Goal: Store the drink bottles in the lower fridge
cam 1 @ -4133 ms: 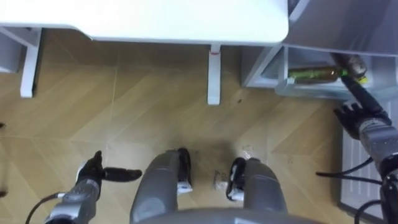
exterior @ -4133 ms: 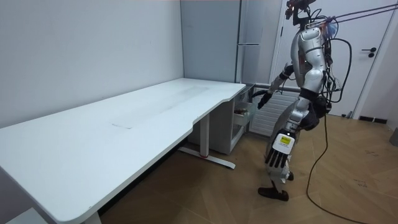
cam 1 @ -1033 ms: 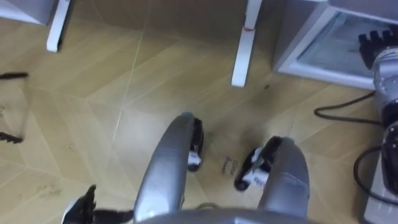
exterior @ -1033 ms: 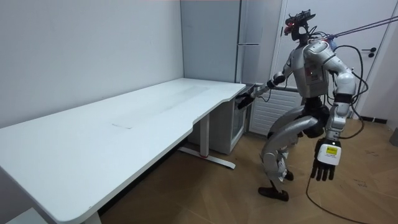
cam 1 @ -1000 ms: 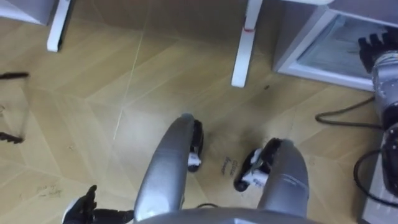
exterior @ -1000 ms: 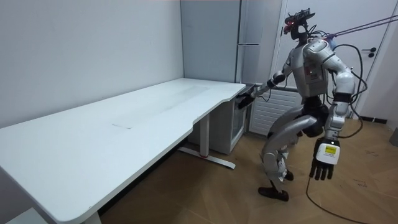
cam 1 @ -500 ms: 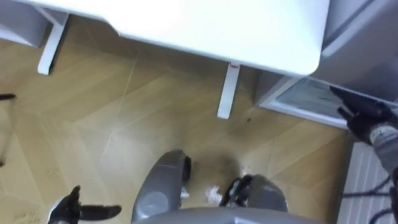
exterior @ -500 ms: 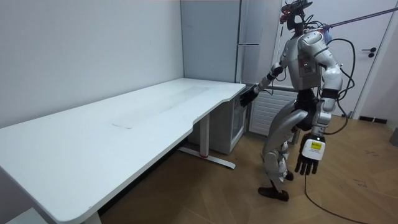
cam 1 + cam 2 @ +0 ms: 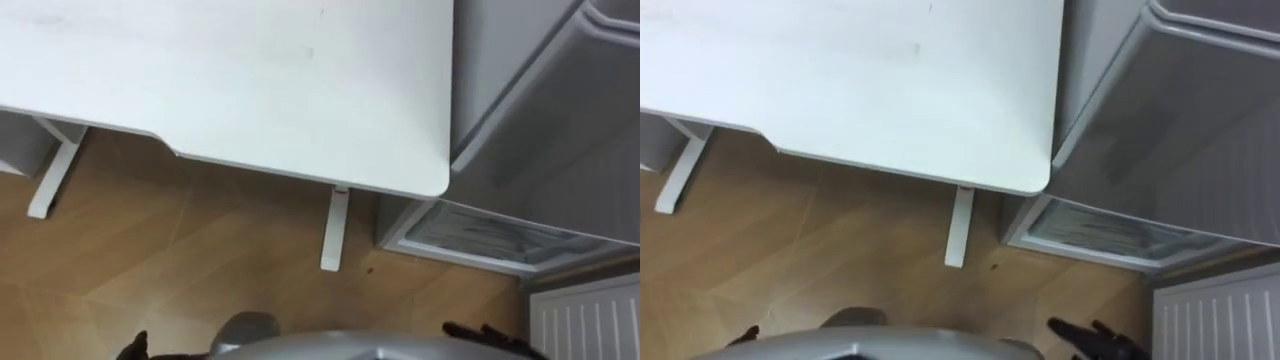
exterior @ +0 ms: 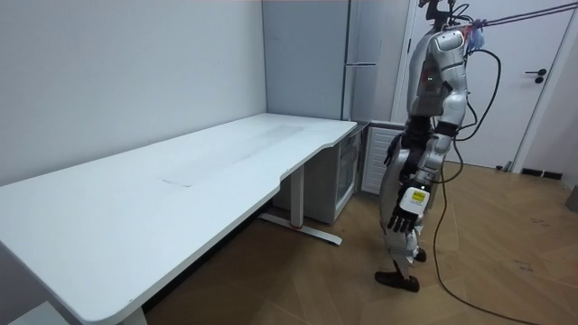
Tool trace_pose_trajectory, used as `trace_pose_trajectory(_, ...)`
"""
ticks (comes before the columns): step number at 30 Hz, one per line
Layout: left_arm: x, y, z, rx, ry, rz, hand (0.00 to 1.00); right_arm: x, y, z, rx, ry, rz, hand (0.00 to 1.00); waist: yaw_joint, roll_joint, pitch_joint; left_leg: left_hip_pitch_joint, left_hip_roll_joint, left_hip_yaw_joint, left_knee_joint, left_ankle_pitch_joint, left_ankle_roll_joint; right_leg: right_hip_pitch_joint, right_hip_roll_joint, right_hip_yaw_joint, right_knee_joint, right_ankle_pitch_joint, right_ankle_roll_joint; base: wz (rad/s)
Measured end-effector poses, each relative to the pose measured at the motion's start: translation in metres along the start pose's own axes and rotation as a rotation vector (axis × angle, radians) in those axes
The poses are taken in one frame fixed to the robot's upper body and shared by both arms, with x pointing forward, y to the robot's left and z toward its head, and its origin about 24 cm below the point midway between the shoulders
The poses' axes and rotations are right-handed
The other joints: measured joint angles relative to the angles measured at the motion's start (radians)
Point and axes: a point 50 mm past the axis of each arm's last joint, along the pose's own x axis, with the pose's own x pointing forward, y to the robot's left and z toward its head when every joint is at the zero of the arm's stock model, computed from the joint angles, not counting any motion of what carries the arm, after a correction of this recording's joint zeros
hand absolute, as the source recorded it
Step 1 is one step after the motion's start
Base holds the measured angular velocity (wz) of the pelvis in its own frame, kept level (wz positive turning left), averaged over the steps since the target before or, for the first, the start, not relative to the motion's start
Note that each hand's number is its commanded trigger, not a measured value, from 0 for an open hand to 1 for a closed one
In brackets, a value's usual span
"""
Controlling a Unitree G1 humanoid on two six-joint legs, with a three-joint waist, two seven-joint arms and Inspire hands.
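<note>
The lower fridge (image 9: 490, 238) stands straight beyond the right robot hand (image 9: 1092, 337) (the nearer one), its front running left to right beside the table (image 9: 250, 90). Both hands are spread and empty, the left robot hand (image 10: 404, 213) hanging. Whether drinks sit inside, I cannot tell.

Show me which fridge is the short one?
The low fridge with the glass door, on the floor at the end of the desk. The tall fridge beside it is plain grey.
</note>
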Motion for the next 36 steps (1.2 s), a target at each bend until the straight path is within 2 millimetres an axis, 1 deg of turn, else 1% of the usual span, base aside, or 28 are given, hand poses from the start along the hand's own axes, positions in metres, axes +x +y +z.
trace_pose_trajectory(2,-0.001,-0.005,-0.005,-0.004,0.014,-0.010,0.00,0.002,0.004,-0.008,-0.025,0.028,0.007,0.00,-0.005,0.004,0.0027,0.022,0.000,0.001,-0.019,0.006,0.000,0.024,0.005,-0.001,-0.028,0.013,0.000,-0.04)
trace_pose_trajectory(5,-0.001,-0.009,-0.006,-0.004,0.016,-0.005,0.00,0.004,0.007,-0.010,-0.070,0.056,-0.025,0.00,-0.021,0.009,0.0048,0.029,0.001,-0.005,-0.030,0.015,-0.001,0.047,0.015,-0.005,-0.067,0.031,0.000,0.06)
trace_pose_trajectory(9,0.001,-0.009,0.004,-0.024,-0.007,0.012,0.00,0.007,0.010,-0.007,-0.135,0.067,-0.056,0.00,-0.025,0.011,0.0049,0.053,-0.003,-0.005,-0.061,0.033,-0.003,0.064,0.018,-0.004,-0.093,0.045,-0.001,0.01)
trace_pose_trajectory(13,0.003,-0.011,0.011,-0.045,-0.029,0.022,0.00,0.008,0.012,-0.005,-0.155,0.063,-0.079,0.00,-0.026,0.013,0.0051,0.064,-0.006,-0.005,-0.075,0.039,-0.002,0.072,0.016,-0.003,-0.094,0.047,-0.001,0.00)
trace_pose_trajectory(19,0.004,-0.011,0.015,-0.067,-0.039,0.027,0.00,0.011,0.013,0.005,-0.149,0.032,-0.143,0.00,-0.049,0.014,0.0046,0.064,-0.008,-0.009,-0.077,0.045,-0.002,0.078,0.016,-0.003,-0.095,0.049,-0.002,0.01)
trace_pose_trajectory(22,0.004,-0.009,0.015,-0.082,-0.038,0.035,0.00,0.011,0.011,0.019,-0.081,-0.026,-0.184,0.00,-0.061,0.016,0.0039,0.065,-0.009,-0.010,-0.077,0.048,0.000,0.079,0.016,-0.004,-0.102,0.055,-0.003,0.01)
trace_pose_trajectory(23,0.004,-0.004,0.013,-0.104,-0.032,0.050,0.00,0.010,0.010,0.029,-0.046,-0.064,-0.201,0.00,-0.077,0.016,0.0041,0.065,-0.011,-0.013,-0.078,0.050,0.001,0.083,0.017,-0.006,-0.109,0.058,-0.002,0.03)
trace_pose_trajectory(24,0.003,0.000,0.012,-0.125,-0.033,0.067,0.00,0.009,0.009,0.039,-0.022,-0.097,-0.217,0.00,-0.082,0.011,0.0023,0.074,-0.012,-0.013,-0.082,0.052,0.001,0.085,0.016,-0.004,-0.109,0.059,-0.002,0.00)
trace_pose_trajectory(25,0.003,0.003,0.012,-0.136,-0.032,0.078,0.00,0.008,0.007,0.043,-0.011,-0.112,-0.228,0.00,-0.082,0.012,0.0036,0.081,-0.012,-0.012,-0.086,0.053,0.001,0.088,0.016,-0.002,-0.109,0.059,-0.002,-0.04)
trace_pose_trajectory(26,0.003,0.008,0.012,-0.153,-0.033,0.099,0.00,0.006,0.005,0.052,-0.002,-0.145,-0.249,0.00,-0.082,0.009,0.0034,0.086,-0.012,-0.011,-0.089,0.054,0.001,0.094,0.016,-0.001,-0.108,0.059,-0.002,-0.13)
trace_pose_trajectory(27,0.003,0.011,0.013,-0.170,-0.037,0.117,0.00,0.004,0.003,0.064,-0.007,-0.187,-0.268,0.00,-0.080,0.003,0.0007,0.097,-0.011,0.001,-0.099,0.057,0.000,0.095,0.016,0.013,-0.108,0.059,-0.002,-0.19)
trace_pose_trajectory(28,0.002,0.012,0.012,-0.177,-0.036,0.125,0.00,0.002,0.003,0.072,-0.018,-0.214,-0.277,0.00,-0.079,0.002,0.0002,0.101,-0.010,0.007,-0.104,0.058,0.000,0.094,0.016,0.022,-0.108,0.059,-0.002,-0.26)
trace_pose_trajectory(29,0.002,0.015,0.010,-0.181,-0.028,0.137,0.00,-0.002,0.002,0.087,-0.033,-0.273,-0.295,0.00,-0.081,0.003,0.0007,0.110,-0.010,0.014,-0.114,0.062,0.000,0.094,0.016,0.028,-0.109,0.060,-0.004,-0.16)
trace_pose_trajectory(30,0.001,0.017,0.009,-0.191,-0.027,0.148,0.00,-0.008,0.001,0.105,-0.083,-0.332,-0.317,0.00,-0.090,-0.003,-0.0018,0.113,-0.011,0.014,-0.120,0.066,0.000,0.094,0.014,0.028,-0.108,0.060,-0.004,-0.07)
trace_pose_trajectory(31,0.001,0.019,0.008,-0.193,-0.027,0.152,0.00,-0.011,0.002,0.114,-0.118,-0.361,-0.328,0.00,-0.098,-0.004,-0.0016,0.112,-0.012,0.013,-0.122,0.068,0.000,0.094,0.014,0.026,-0.108,0.060,-0.004,0.00)
trace_pose_trajectory(32,0.000,0.022,0.006,-0.197,-0.023,0.162,0.00,-0.018,0.003,0.133,-0.166,-0.425,-0.353,0.00,-0.107,-0.007,-0.0020,0.113,-0.011,0.013,-0.126,0.071,-0.001,0.093,0.014,0.027,-0.107,0.060,-0.004,0.00)
trace_pose_trajectory(33,0.000,0.023,0.005,-0.202,-0.020,0.168,0.00,-0.028,0.003,0.151,-0.203,-0.496,-0.387,0.00,-0.107,-0.011,-0.0029,0.117,-0.011,0.016,-0.132,0.074,-0.002,0.091,0.014,0.033,-0.107,0.060,-0.004,-0.04)
trace_pose_trajectory(34,0.000,0.024,0.005,-0.201,-0.020,0.170,0.00,-0.033,0.003,0.161,-0.218,-0.536,-0.405,0.00,-0.110,-0.012,-0.0031,0.118,-0.011,0.018,-0.135,0.076,-0.002,0.089,0.014,0.036,-0.107,0.060,-0.004,-0.11)
trace_pose_trajectory(36,-0.001,0.030,0.005,-0.177,-0.022,0.189,0.00,-0.059,0.007,0.198,-0.260,-0.712,-0.466,0.00,-0.114,-0.021,-0.0047,0.126,-0.010,0.032,-0.155,0.084,-0.004,0.081,0.014,0.050,-0.107,0.061,-0.005,-0.15)
